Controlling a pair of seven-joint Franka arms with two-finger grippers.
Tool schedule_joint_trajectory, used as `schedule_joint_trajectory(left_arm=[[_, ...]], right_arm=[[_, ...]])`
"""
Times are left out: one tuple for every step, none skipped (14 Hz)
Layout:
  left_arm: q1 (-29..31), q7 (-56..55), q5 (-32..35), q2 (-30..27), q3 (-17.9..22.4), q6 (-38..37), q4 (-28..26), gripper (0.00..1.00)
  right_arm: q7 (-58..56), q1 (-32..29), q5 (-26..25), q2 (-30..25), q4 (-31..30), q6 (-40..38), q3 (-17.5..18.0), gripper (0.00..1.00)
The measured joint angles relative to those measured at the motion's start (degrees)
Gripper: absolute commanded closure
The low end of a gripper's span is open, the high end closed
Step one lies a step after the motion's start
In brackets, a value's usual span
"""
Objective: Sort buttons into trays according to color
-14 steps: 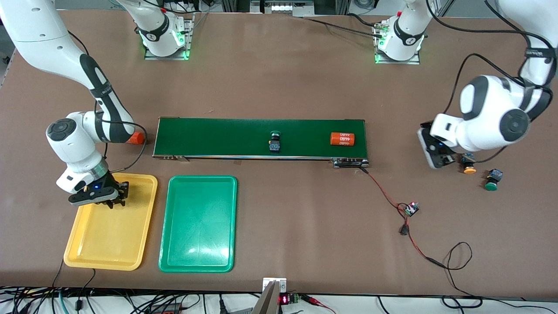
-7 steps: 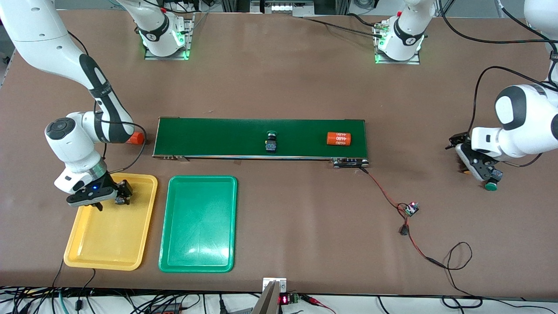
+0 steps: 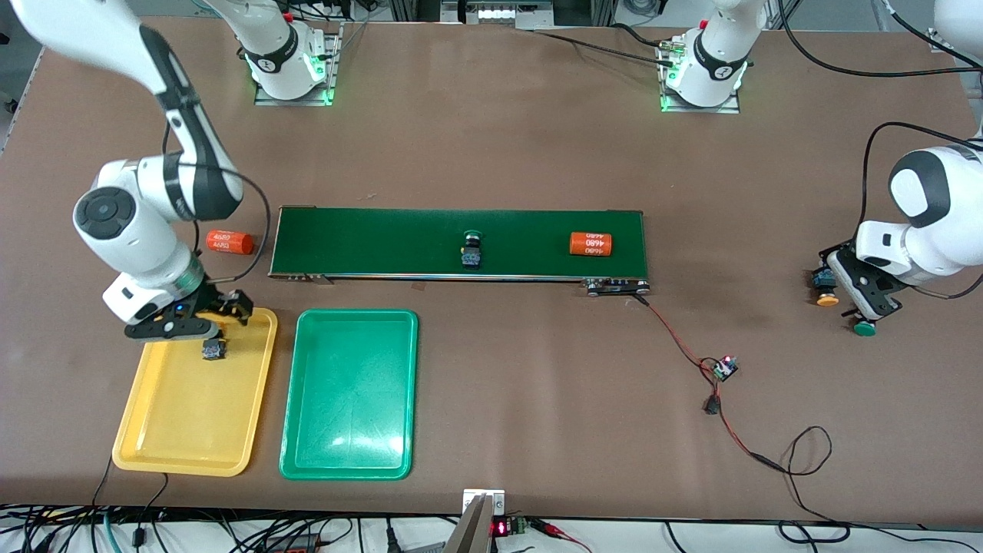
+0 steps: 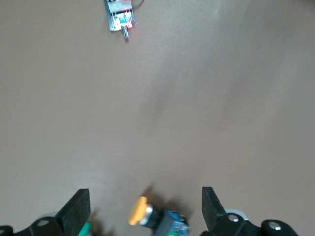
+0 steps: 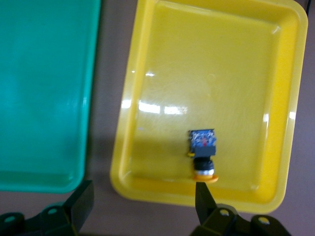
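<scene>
- The yellow tray and green tray are set side by side near the surface's front edge, toward the right arm's end.
- A yellow-capped button is lying in the yellow tray near its farther edge; the right pincer is held spread above it, empty.
- Toward the left arm's end, the left pincer is spread high above a second yellow-capped button, with a green-capped button just beside it.
- Another green-capped button and an orange cylinder are carried on the dark-green belt.

Robotics lab, bench-mounted arm bases, small conveyor belt, loose wiring
</scene>
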Motion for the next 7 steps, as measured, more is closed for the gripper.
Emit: schedule_joint_trajectory(left_arm=[[-0.08,-3.75,0.00,0.00,0.00,-1.52,0.00,0.00],[-0.14,-8.39,0.00,0.00,0.00,-2.77,0.00,0.00],[-0.16,-12.50,0.00,0.00,0.02,-3.49,0.00,0.00],[-0.15,-16.76,0.00,0.00,0.09,-4.02,0.00,0.00],[-0.15,-21.17,0.00,0.00,0.25,-4.57,0.00,0.00],[-0.14,-25.37,0.00,0.01,0.50,-5.09,-0.01,0.00],[-0.13,-28.97,0.00,0.07,0.79,-5.30,-0.02,0.00]], right_arm=[[1.93,0.80,0.41,-1.61,-0.06,-2.70,0.55,0.08],[3.12,1.56,2.20,-2.98,-0.12,-5.22,0.95,0.08],[3.20,2.33,4.78,-4.00,-0.13,-7.08,1.05,0.08],[3.25,3.16,7.23,-4.95,-0.12,-8.77,1.10,0.08],[3.60,4.03,9.01,-5.86,-0.12,-10.42,1.16,0.08],[4.59,4.85,9.89,-6.72,-0.12,-12.01,1.24,0.08],[5.80,5.64,10.17,-7.52,-0.12,-13.64,1.31,0.08]])
